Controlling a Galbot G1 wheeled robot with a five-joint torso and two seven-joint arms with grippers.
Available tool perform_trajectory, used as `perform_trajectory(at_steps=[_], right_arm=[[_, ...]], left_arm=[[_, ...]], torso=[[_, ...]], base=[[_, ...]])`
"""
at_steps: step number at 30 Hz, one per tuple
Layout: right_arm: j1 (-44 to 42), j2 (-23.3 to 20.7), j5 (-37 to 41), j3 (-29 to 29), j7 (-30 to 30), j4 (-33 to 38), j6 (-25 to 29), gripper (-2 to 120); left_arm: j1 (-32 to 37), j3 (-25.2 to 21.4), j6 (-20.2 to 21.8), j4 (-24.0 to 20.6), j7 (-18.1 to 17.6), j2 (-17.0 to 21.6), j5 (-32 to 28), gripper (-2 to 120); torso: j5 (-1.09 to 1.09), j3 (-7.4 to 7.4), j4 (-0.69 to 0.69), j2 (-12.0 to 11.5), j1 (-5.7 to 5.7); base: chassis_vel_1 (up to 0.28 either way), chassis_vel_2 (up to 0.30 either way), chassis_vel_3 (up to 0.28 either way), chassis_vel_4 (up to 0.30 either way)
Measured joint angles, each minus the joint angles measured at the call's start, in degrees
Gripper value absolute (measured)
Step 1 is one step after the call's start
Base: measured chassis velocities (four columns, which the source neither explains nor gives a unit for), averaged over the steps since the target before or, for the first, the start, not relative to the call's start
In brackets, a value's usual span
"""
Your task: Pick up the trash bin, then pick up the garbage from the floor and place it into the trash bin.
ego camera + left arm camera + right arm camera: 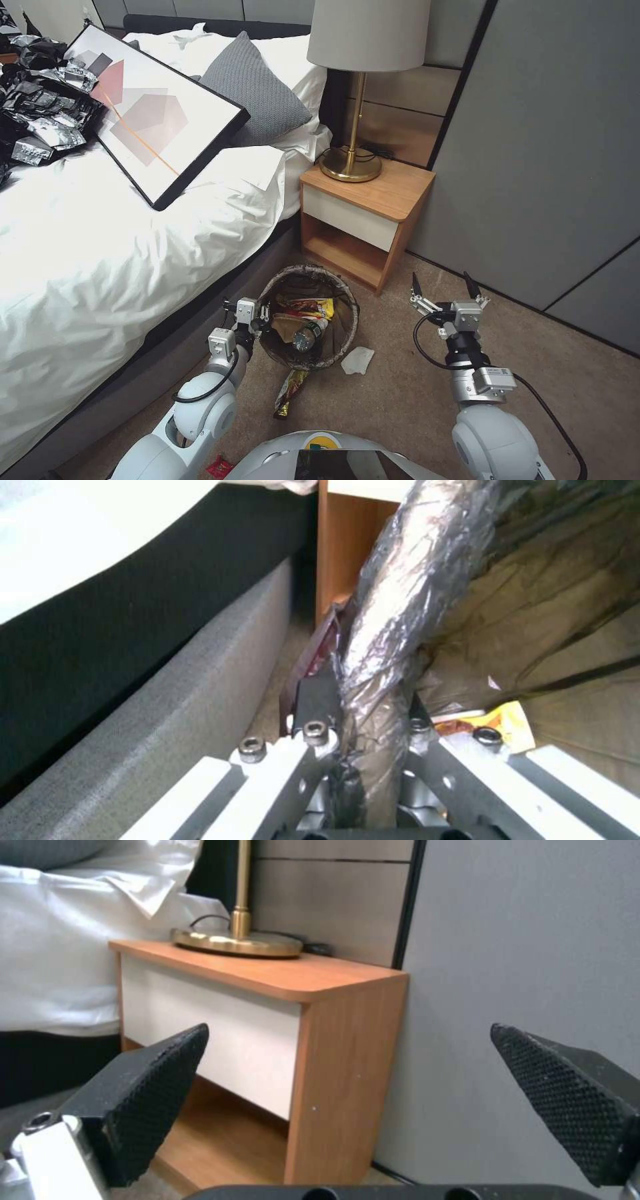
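Left gripper (259,319): you have it clamped on the bin's near-left rim, one finger outside, one inside; the left wrist view shows the liner-wrapped rim (393,605) pinched between them.
Right gripper (445,290): spread wide and empty, held above the carpet right of the bin, facing the nightstand (293,1005).
Bin (308,325): between bed and nightstand, mouth tilted toward you; whether it is clear of the floor cannot be told. A bottle (308,335), a yellow wrapper (313,307) and brown paper already lie inside.
Garbage left: tissue (358,360) just right of the bin; snack wrapper (289,392) near its near edge; red packet (219,467) by your base.
Risk: a one-sided rim grip on slick liner could slip or let the bin swing, and more tilt could spill the contents.
Obstructions: bed (100,267) close on the left, nightstand just beyond; little room to swing the bin. The lamp (353,100) stands on the nightstand.
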Motion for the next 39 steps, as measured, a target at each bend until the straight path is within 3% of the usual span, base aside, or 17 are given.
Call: perform_trajectory(at_steps=[4,6,9,11,17,18,25,28,31,39], right_arm=[[0.0,-1.8,1.8,0.2,0.2,0.4,-1.2,100],[0.0,-5.9,3.8,-0.3,0.4,0.4,-2.9,100],[0.0,-6.5,4.1,-0.4,0.4,0.2,-3.1,100],[0.3,-10.9,6.2,-0.9,0.5,-1.1,-4.2,100],[0.4,-12.1,6.7,-1.1,0.5,-1.7,-4.4,100],[1.0,-15.4,9.2,-1.7,0.5,-3.3,-5.2,100],[2.4,-20.0,13.8,-3.1,-0.5,-6.8,-6.2,100],[6.3,-24.3,18.9,-8.1,-3.7,-15.2,-7.8,100],[8.3,-25.0,20.7,-11.2,-4.6,-18.7,-9.5,100],[17.4,-22.1,20.6,-22.5,-9.1,-29.7,-9.7,100]], left_arm=[[0.0,0.0,0.0,0.0,0.0,-0.1,0.0,3],[0.0,-0.1,0.0,0.0,0.0,-0.1,0.0,3],[0.0,-0.1,0.0,0.0,0.0,-0.1,0.0,3],[-0.1,-0.2,0.0,0.0,0.0,-0.1,0.0,3],[-0.1,-0.2,0.0,0.0,0.0,0.0,-0.1,3],[0.0,-0.4,0.0,0.0,0.0,0.0,-0.1,3],[0.0,-0.6,-0.1,0.0,0.0,0.1,-0.2,3],[-0.1,-0.5,-0.1,0.0,0.1,0.1,-0.4,3],[-0.2,-0.5,-0.1,0.0,0.1,0.2,-0.6,3],[0.0,-0.7,-0.1,-0.2,0.1,0.3,-0.7,3]], torso=[[0.00,0.00,-0.01,0.0,0.00],[0.01,0.00,-0.01,0.0,0.00],[0.01,0.00,0.00,0.0,0.00],[0.01,0.00,0.00,0.0,0.00],[0.01,0.01,0.00,0.0,0.00],[0.01,0.01,0.00,0.0,0.00],[0.01,0.00,-0.01,0.0,0.00],[0.00,0.01,0.00,0.0,0.00],[0.00,0.01,0.00,0.0,0.00],[-0.01,0.01,0.00,0.0,0.00]], base=[[0.000,0.000,0.000,0.000],[0.000,0.000,0.000,0.000],[0.000,0.000,0.000,0.000],[0.000,0.000,0.000,0.000],[0.000,0.000,0.000,0.000],[0.000,0.000,0.000,0.000],[0.000,0.000,0.000,0.000],[0.000,0.000,0.000,0.000],[0.000,0.000,0.000,0.000],[0.000,0.000,0.000,0.000]])
